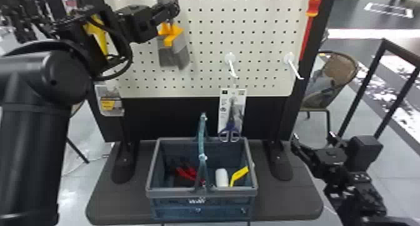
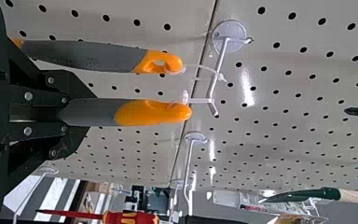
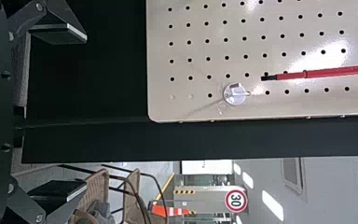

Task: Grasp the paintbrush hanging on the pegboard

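The left gripper (image 1: 164, 12) is way up at the pegboard (image 1: 250, 31), about eleven o'clock from the basket (image 1: 175, 192), and its fingers are pinched tight on the paintbrush (image 2: 121, 113) by the grey handle. The orange end pokes out past them, with a thin white tie running toward the white hook (image 2: 216, 70). From the head camera the brush is just a smear of grey and orange, bristles hard to make out. A second grey-and-orange handle (image 2: 98, 57) sits just beside it, its far end hidden behind the gripper body. Down at four o'clock, off the corner of the table (image 1: 281, 203), the right gripper (image 1: 298, 147) hangs with fingers wide apart. Up at one o'clock there's a red screwdriver (image 1: 312, 10), cut off at the edge.
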`<state>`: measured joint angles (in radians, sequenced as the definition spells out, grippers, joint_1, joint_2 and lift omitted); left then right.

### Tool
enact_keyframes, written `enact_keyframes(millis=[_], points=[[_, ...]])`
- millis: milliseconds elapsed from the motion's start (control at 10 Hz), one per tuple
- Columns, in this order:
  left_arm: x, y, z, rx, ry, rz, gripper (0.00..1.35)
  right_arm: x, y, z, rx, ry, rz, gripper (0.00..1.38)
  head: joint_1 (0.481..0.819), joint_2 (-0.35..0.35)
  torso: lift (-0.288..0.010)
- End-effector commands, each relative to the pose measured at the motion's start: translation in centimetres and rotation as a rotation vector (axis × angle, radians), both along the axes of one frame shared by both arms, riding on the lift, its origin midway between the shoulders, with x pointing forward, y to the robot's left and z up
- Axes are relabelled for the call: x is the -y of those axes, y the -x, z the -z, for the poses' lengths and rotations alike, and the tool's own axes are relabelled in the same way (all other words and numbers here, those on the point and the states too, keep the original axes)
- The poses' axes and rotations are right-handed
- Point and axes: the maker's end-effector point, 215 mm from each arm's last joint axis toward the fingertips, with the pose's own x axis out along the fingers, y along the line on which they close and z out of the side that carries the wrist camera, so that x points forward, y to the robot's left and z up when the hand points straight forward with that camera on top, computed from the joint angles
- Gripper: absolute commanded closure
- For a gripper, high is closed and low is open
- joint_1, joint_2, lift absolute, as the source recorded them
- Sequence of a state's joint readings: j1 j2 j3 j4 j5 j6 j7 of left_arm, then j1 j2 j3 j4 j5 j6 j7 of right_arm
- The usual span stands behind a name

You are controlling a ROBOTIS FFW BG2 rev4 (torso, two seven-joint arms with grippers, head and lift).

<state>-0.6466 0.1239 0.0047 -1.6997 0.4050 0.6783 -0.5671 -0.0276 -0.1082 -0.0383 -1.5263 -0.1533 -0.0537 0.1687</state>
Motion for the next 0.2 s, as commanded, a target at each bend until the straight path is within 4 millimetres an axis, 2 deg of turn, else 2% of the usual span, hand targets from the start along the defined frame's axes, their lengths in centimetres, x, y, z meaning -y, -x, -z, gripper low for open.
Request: enact_keyframes(millis=[0, 100], points=[[-0.04, -0.04, 0.02, 0.001, 0.002, -0.004, 1.22, 0.03, 0.0, -0.01, 0.0, -0.001, 0.0, 0.18, 0.549, 0.0, -0.1], [-0.11, -0.05, 0.1, 0.0, 0.003, -0.005, 1.22, 0.03, 0.0, -0.01, 0.0, -0.001, 0.0, 0.18, 0.549, 0.0, -0.1]])
